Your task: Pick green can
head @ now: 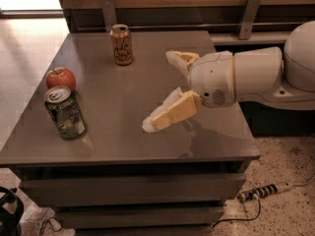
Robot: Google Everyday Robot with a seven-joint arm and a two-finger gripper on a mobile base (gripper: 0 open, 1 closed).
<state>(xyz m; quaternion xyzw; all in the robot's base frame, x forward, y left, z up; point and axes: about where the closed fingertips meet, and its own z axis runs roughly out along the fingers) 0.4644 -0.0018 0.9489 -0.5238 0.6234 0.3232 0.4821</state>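
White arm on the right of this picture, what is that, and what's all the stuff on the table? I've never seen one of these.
That is a white robot arm belonging to a mobile robot. There are several pictures, taken by a camera looking down on a grey table from the front. At the arm's end is its gripper, with two cream-coloured fingers spread open and holding nothing. It hovers over the table's right half. On the table stand a green-and-white aluminium drink can near the front left edge, a red apple just behind it, and an orange-tan can with dark lettering at the back. The green can is what the robot should pick up. The gripper is well to its right, not touching it.
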